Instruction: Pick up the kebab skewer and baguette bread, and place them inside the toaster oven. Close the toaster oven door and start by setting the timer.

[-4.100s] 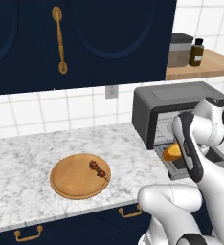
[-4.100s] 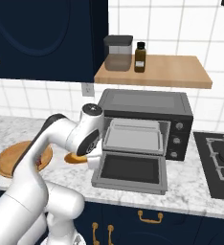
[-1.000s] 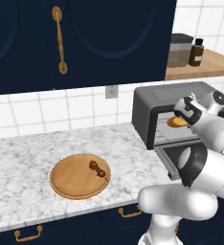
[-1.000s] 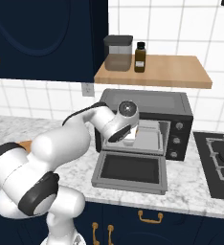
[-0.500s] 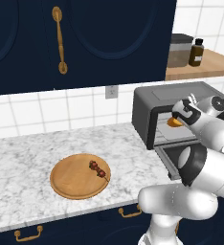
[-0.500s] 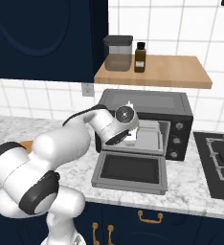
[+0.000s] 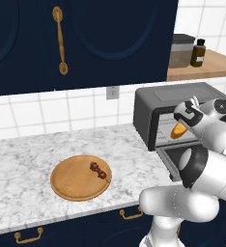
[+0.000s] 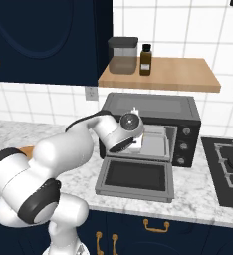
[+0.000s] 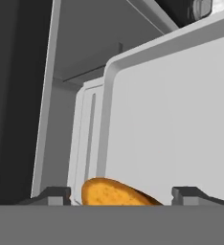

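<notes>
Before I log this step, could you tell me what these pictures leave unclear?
- Baguette bread: hand view's bottom edge crops it, so its full length is unclear there.
- Toaster oven tray: arm covers the bread's resting spot in the right base view.
- Kebab skewer: too small to count chunks, left base view.

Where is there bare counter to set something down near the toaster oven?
Bare marble lies between the wooden board holding the kebab skewer and the toaster oven, and left of the board. The oven mouth is crowded: the tool, the baguette bread and the lowered toaster oven door.
</notes>
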### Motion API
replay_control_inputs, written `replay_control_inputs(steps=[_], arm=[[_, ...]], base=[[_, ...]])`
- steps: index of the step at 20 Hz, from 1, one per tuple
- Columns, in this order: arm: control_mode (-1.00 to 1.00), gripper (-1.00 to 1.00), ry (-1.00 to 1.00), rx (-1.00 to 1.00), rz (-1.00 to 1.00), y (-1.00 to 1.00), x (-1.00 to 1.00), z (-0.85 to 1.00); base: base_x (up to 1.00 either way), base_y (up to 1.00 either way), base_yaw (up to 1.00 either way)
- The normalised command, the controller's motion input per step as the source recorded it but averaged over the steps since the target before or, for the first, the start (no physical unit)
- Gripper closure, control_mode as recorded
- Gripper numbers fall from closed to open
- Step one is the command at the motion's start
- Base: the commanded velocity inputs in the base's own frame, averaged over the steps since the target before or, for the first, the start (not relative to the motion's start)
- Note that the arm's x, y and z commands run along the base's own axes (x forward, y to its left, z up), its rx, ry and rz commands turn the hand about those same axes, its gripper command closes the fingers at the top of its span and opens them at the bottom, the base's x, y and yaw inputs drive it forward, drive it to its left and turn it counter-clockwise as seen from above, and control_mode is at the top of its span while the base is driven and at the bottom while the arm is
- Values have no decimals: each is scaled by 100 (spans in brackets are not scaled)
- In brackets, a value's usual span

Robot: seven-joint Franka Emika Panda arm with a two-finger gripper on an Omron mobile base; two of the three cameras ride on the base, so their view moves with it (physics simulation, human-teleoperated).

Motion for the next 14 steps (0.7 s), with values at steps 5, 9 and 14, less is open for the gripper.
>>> replay_control_inputs(steps=[5,9,14], arm=[[-100,-100,3,0,0,0,0,0],[-100,-100,3,0,0,-9,-1,9],[-100,-100,6,0,0,-14,-2,13]], base=[[0,0,0],[0,0,0],[0,0,0]])
